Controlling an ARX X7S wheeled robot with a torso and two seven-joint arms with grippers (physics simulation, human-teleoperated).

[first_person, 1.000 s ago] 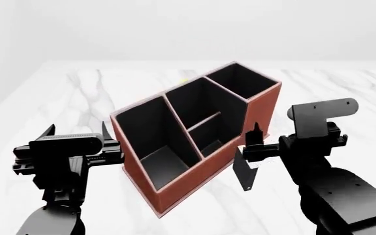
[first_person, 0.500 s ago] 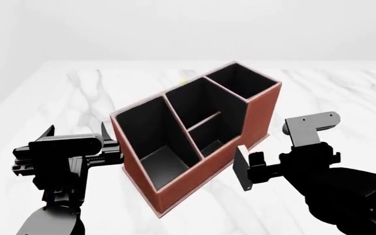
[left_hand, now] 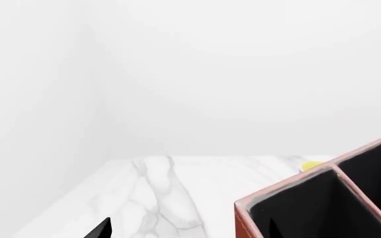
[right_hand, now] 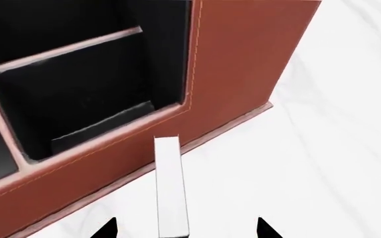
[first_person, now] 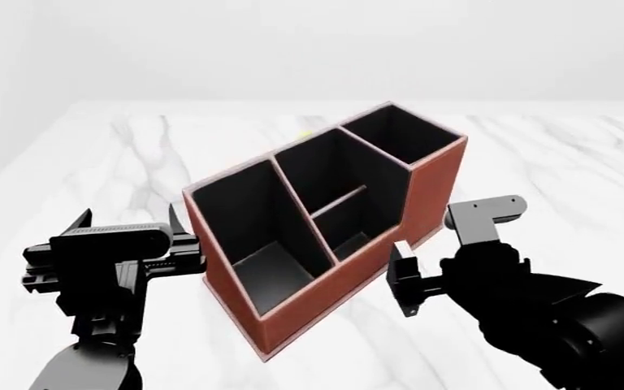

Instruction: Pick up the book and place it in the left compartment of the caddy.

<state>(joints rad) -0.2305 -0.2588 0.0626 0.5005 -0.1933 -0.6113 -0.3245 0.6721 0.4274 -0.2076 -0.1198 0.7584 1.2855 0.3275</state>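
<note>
The reddish-brown caddy (first_person: 347, 258) stands askew mid-table, its large left compartment (first_person: 256, 236) nearest my left arm. The small black book (first_person: 403, 286) stands on edge on the table just off the caddy's front wall, its white page edge (right_hand: 171, 188) facing my right wrist camera. My right gripper (first_person: 416, 281) is open; in the right wrist view (right_hand: 184, 230) its two fingertips sit wide apart on either side of the book, not touching it. My left gripper (first_person: 127, 217) is open and empty beside the caddy's left end (left_hand: 242, 218).
The white marble table (first_person: 106, 154) reaches to the pale back wall. A small yellow object (left_hand: 310, 165) lies behind the caddy, also glimpsed in the head view (first_person: 305, 134). The caddy's middle section (right_hand: 78, 89) has a low divider.
My right arm has come down and in towards the book, so the open fingers now straddle it. The book, the caddy and the left arm have not moved.
</note>
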